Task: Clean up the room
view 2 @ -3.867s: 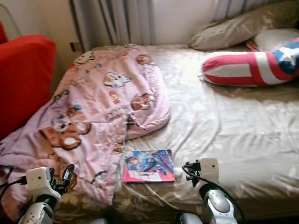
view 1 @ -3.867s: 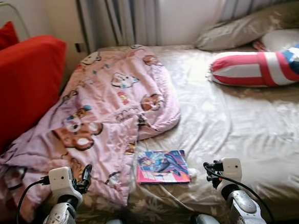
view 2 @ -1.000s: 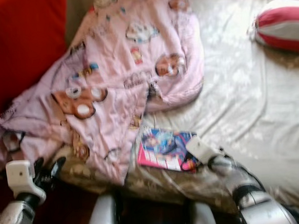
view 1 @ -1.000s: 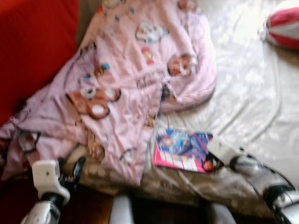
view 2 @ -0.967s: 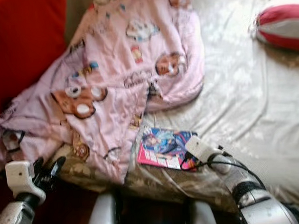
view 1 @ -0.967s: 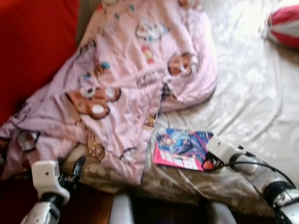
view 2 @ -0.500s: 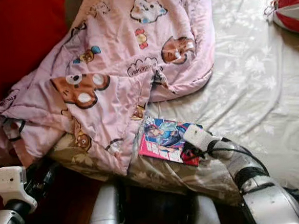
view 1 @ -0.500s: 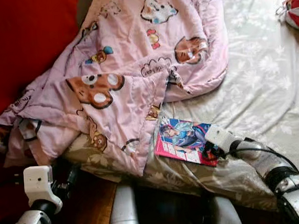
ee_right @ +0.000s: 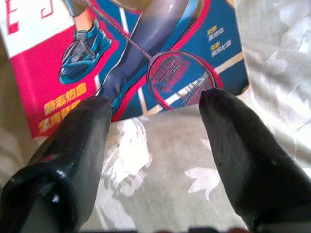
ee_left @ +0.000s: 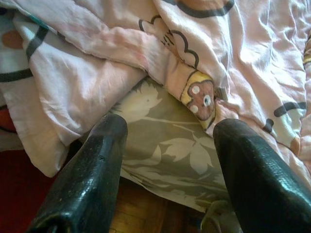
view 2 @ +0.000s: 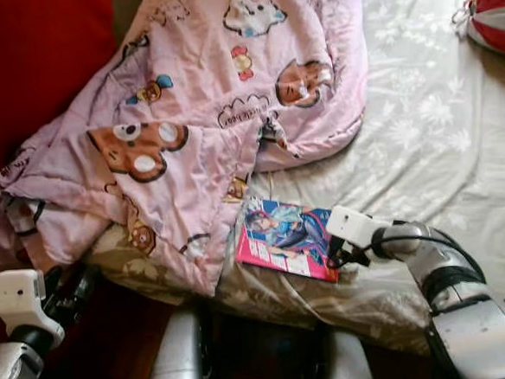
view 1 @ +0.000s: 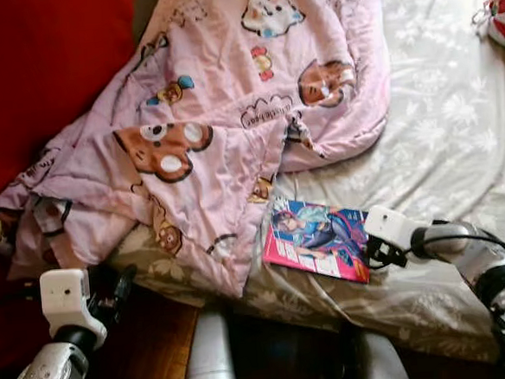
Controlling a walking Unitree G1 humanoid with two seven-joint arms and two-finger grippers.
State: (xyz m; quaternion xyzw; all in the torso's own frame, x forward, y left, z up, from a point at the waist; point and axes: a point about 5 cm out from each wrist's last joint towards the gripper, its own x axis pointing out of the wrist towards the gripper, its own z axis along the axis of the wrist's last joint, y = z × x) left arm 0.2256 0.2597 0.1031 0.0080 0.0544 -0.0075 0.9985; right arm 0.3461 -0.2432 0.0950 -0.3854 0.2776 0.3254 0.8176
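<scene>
A colourful book [view 1: 315, 240] with a pink-edged cover lies flat on the beige bed sheet [view 1: 456, 132], close to the bed's front edge and just right of a crumpled pink cartoon blanket [view 1: 220, 96]. My right gripper [view 1: 372, 256] rests low on the sheet at the book's right corner. In the right wrist view this gripper [ee_right: 155, 102] is open, the book [ee_right: 146, 43] lying just beyond its fingertips. My left gripper [view 1: 119, 285] hangs open below the blanket's overhanging edge, and its wrist view shows the fingers [ee_left: 97, 160] spread before the blanket [ee_left: 218, 43].
A red sofa cushion [view 1: 36, 66] stands against the bed's left side. A red-and-white striped pillow [view 1: 504, 11] lies at the far right of the bed. Dark wooden floor [view 1: 151, 353] runs below the bed's front edge, under the hanging blanket.
The view tipped down and closer to the bed. My right gripper reached to the book's right corner, then drew back slightly to the right. The left arm stayed low.
</scene>
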